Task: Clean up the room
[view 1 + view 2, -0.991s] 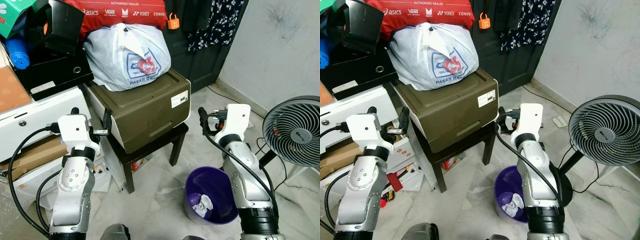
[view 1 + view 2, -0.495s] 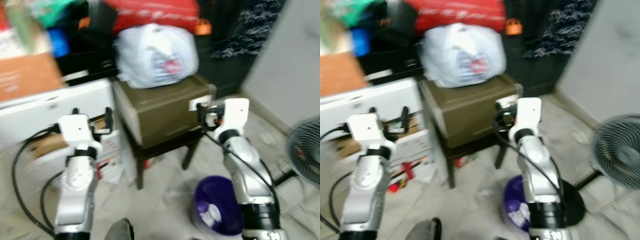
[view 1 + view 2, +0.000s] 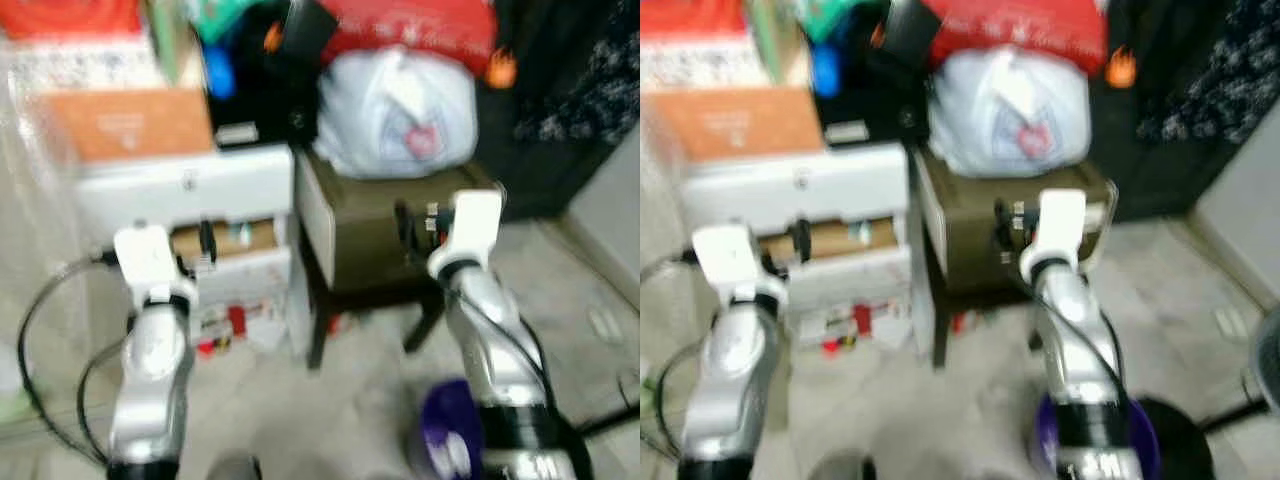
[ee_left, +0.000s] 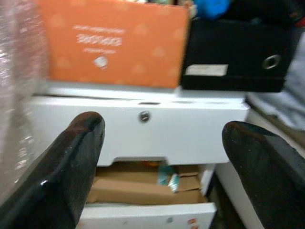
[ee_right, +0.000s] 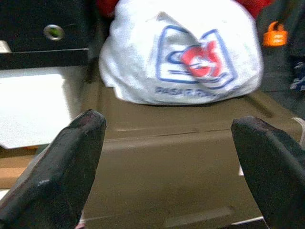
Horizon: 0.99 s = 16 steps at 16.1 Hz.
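Purple bin (image 3: pixel 450 455) blurred, cut off

View: I see it swung left; the white drawer unit (image 3: pixel 190 190) and orange box (image 3: pixel 125 122) now sit nearer centre frame.
Fan: mostly gone from sight since a second ago.
Purple bin (image 3: pixel 450 440): slid to the bottom edge.
Sharpness: blurred now, earlier crisp.
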Tool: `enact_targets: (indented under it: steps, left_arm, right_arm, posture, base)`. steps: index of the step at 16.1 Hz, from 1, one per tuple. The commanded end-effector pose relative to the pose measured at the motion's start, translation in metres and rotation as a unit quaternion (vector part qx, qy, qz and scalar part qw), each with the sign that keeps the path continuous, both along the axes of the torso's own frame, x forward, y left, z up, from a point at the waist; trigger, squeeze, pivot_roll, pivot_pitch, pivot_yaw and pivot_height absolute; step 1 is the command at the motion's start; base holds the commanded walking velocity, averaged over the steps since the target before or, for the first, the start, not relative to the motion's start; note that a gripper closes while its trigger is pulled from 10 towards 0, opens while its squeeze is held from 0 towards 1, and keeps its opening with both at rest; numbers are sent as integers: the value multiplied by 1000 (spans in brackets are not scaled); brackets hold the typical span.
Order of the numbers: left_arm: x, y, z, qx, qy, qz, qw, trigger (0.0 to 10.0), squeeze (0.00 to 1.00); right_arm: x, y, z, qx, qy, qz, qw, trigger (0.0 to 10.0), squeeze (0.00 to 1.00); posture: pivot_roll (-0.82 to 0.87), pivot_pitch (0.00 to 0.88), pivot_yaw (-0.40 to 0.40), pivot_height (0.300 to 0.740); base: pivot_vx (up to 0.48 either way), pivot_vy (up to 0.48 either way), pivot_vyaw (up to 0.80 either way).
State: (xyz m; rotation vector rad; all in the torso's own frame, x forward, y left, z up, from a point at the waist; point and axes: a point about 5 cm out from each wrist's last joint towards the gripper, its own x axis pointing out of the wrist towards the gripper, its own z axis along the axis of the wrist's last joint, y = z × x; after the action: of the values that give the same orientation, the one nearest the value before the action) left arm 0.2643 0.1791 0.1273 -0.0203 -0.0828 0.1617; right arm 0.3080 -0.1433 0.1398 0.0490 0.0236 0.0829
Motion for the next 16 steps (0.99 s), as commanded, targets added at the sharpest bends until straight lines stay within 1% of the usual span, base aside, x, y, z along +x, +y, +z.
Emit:
enact_targets:
  steps: [1,3,4,7,9,11,12,13,16]
  left_arm:
    - [2,-2,-1,-2,3,-10,1000,10000,0]
    - [2,-1,0,1,-1,-12,1000,10000,0]
    - [2,-1,1,0,-3,-15,1000,10000,0]
    - [2,1,2,10,-10,-24,1000,10000,0]
    - [2,3,3,16,-12,-20,1000,10000,0]
    - [3,0,3,10,-6,-22,1000,10000,0]
    - [3,-2,3,10,-6,-30,999,10000,0]
    - [3,-3,3,8,-5,-34,999,10000,0]
    - [3,-3,3,4,-5,-35,999,10000,0]
  right_arm:
    - [0,-7,1,4,-3,-15,1000,10000,0]
    - [1,-11,-2,6,2,-34,999,10000,0]
    - [1,-11,-2,6,2,-35,999,10000,0]
    - [2,-8,-4,10,2,-34,999,10000,0]
    - [2,-8,-7,19,13,-35,999,10000,0]
    - [3,-7,-8,22,13,-35,999,10000,0]
    - [3,-7,-7,6,6,-33,999,10000,0]
    - [4,-6,-7,0,4,-31,1000,10000,0]
    - [4,-5,-7,7,4,-32,999,10000,0]
  posture:
    - [-69,0,-56,740]
    - [-66,0,-48,740]
    - [-66,0,-46,740]
    - [-59,0,-39,740]
    - [-55,0,-37,740]
    - [-51,0,-36,740]
    - [-51,0,-36,740]
    - [-51,0,-35,740]
    - [-50,0,-35,740]
  base:
    - [0,0,0]
    - [0,0,0]
    - [0,0,0]
    - [0,0,0]
    - [0,0,0]
    - [0,0,-800]
    - [0,0,0]
    - [0,0,0]
    - [0,0,677]
